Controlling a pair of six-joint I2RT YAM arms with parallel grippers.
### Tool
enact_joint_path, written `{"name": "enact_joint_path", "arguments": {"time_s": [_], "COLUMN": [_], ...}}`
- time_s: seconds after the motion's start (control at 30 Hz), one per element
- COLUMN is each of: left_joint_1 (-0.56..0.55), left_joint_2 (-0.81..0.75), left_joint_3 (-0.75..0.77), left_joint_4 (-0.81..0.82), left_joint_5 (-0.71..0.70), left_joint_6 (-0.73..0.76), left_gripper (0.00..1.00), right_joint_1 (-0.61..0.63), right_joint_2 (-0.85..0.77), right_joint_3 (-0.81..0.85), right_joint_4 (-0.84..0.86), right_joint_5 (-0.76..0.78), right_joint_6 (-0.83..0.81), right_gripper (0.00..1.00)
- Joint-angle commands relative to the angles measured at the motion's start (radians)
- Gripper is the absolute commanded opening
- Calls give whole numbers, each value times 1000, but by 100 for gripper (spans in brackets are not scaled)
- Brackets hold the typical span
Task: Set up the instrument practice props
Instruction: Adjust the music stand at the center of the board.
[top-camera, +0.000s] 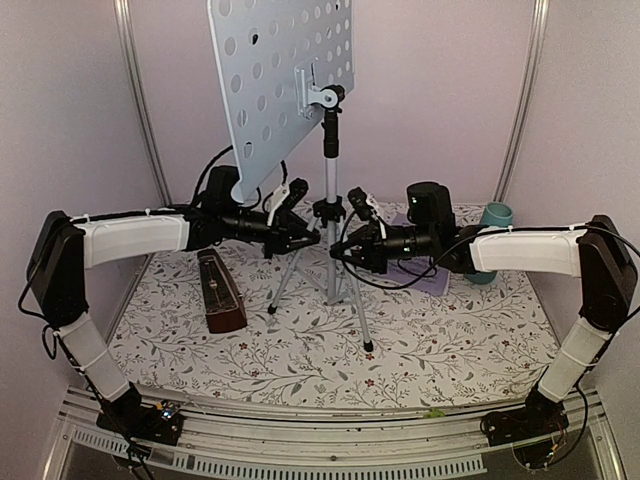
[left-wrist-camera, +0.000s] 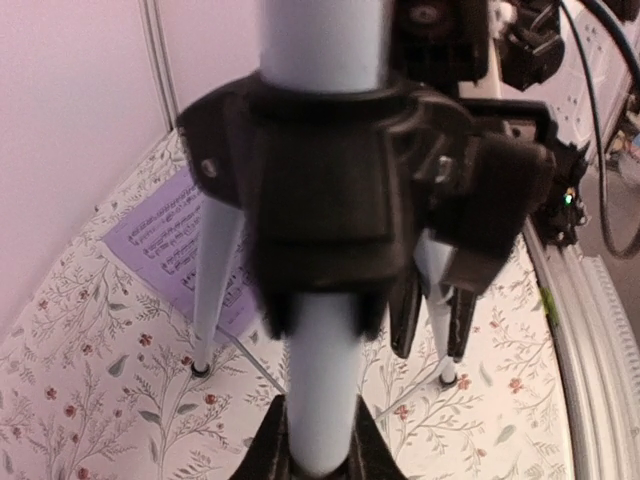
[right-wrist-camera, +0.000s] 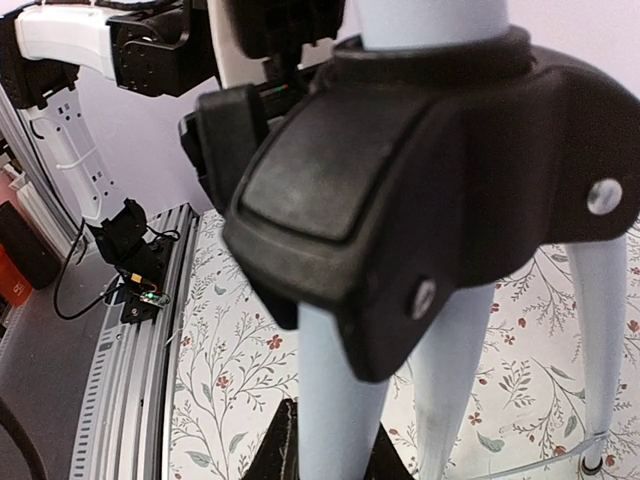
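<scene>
The music stand has a pale-blue perforated desk (top-camera: 280, 75) on a silver pole (top-camera: 330, 190) and stands on its tripod legs in the middle of the floral mat. My left gripper (top-camera: 307, 240) is shut on the silver centre column just below the black tripod hub (left-wrist-camera: 320, 170), with the tube between its jaws (left-wrist-camera: 320, 450). My right gripper (top-camera: 339, 252) is shut on a leg under the hub (right-wrist-camera: 430, 200), again with the tube between its jaws (right-wrist-camera: 335, 450). The dark-red-brown metronome (top-camera: 220, 293) lies on its back to the left. The lilac sheet music (top-camera: 428, 280) lies flat under my right arm and also shows in the left wrist view (left-wrist-camera: 165, 245).
A teal cup (top-camera: 495, 216) stands at the back right by the wall. Lilac walls with silver corner rails (top-camera: 145, 120) close in the back and sides. An aluminium rail (top-camera: 330, 420) with both arm bases runs along the near edge.
</scene>
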Motion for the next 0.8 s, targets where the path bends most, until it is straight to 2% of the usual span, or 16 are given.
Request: {"name": "enact_joint_path", "arguments": {"time_s": [0.0, 0.03, 0.13, 0.2, 0.4, 0.63, 0.77], "left_joint_1": [-25, -26, -30, -36, -64, -82, -88], "left_joint_2": [-4, -14, -46, -67, -126, -183, -194], "left_joint_3": [-1, -12, -56, -82, -151, -220, -231], "left_joint_4": [38, 55, 129, 170, 255, 330, 335], "left_joint_5": [-49, -61, -114, -170, -413, -705, -810], "left_joint_6": [-7, -13, -44, -65, -109, -176, -213], "left_gripper": [4, 0, 0, 0, 0, 0, 0], "right_joint_1": [-18, -18, -18, -18, -23, -23, -23], "right_joint_2": [33, 30, 18, 4, -30, -28, 16], "right_joint_3": [0, 5, 18, 17, 21, 42, 86], "right_joint_4": [-53, -61, -87, -91, -88, -71, -70], "right_joint_5": [135, 148, 179, 207, 319, 449, 518], "right_joint_6": [-214, -209, -203, -195, -156, -78, -35], "right_gripper": [0, 1, 15, 28, 56, 68, 71]}}
